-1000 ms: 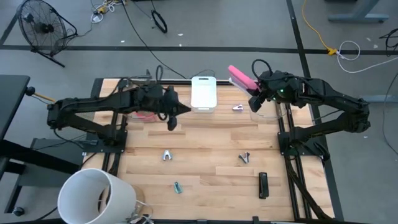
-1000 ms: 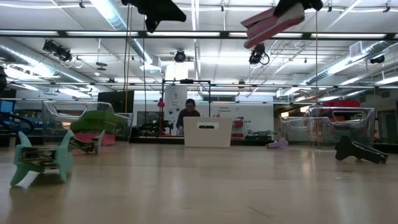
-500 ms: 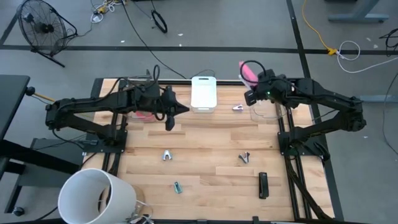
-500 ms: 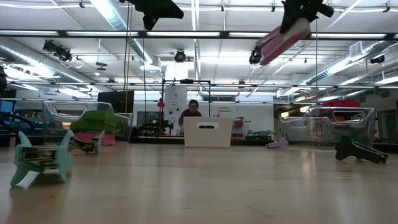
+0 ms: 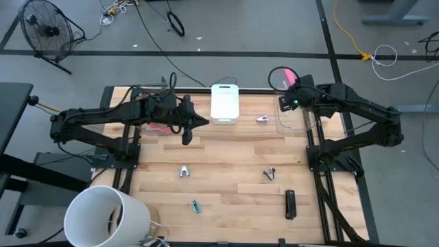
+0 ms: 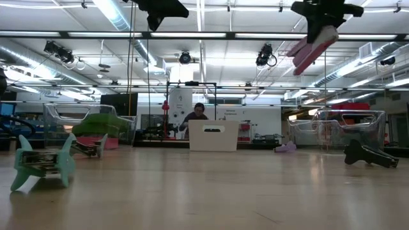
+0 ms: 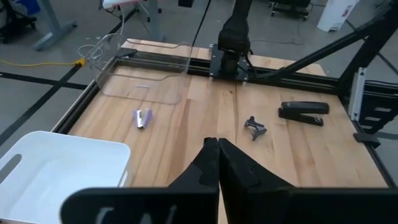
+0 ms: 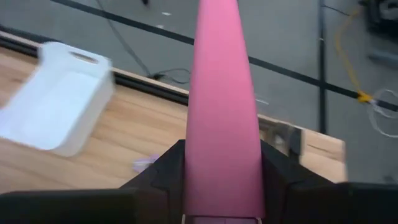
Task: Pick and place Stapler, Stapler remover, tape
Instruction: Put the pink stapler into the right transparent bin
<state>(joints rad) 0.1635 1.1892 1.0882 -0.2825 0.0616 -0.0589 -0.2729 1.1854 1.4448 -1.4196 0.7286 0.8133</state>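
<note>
My right gripper (image 5: pixel 291 85) is shut on a pink stapler (image 8: pixel 222 81), high over the table's far right corner, above a clear bin (image 5: pixel 296 122). In the low view the stapler (image 6: pixel 312 48) slants down from the gripper. My left gripper (image 5: pixel 188 127) hovers shut and empty over the table's middle left, beside a white bin (image 5: pixel 224 103). A black stapler (image 5: pixel 290 204) lies near the front right. Staple removers lie on the wood: silver (image 5: pixel 184 171), dark (image 5: pixel 269 174), teal (image 5: pixel 196 206), purple (image 5: pixel 263 119). A red-pink shape (image 5: pixel 159 126) under the left arm may be tape. My right gripper pinches the pink stapler's rear end (image 8: pixel 222 163) between its two fingers (image 8: pixel 168 167), one on each long side. The stapler runs on along the fingers, out past their tips. It is lifted clear of everything, tilted with its free end (image 6: pixel 298 59) lower.
A second clear bin (image 6: pixel 89 124) at the far left holds green and pink things. A white bucket (image 5: pixel 106 216) stands at the near left corner. Black frame rails (image 5: pixel 317 147) run along both table sides. Bare wood lies in the table's middle.
My right gripper has swung toward the table's right edge and sunk a little, rolling and tipping downward. The pink stapler, which stuck out nearly level toward the table's left, now points toward the far edge and slants steeply down.
</note>
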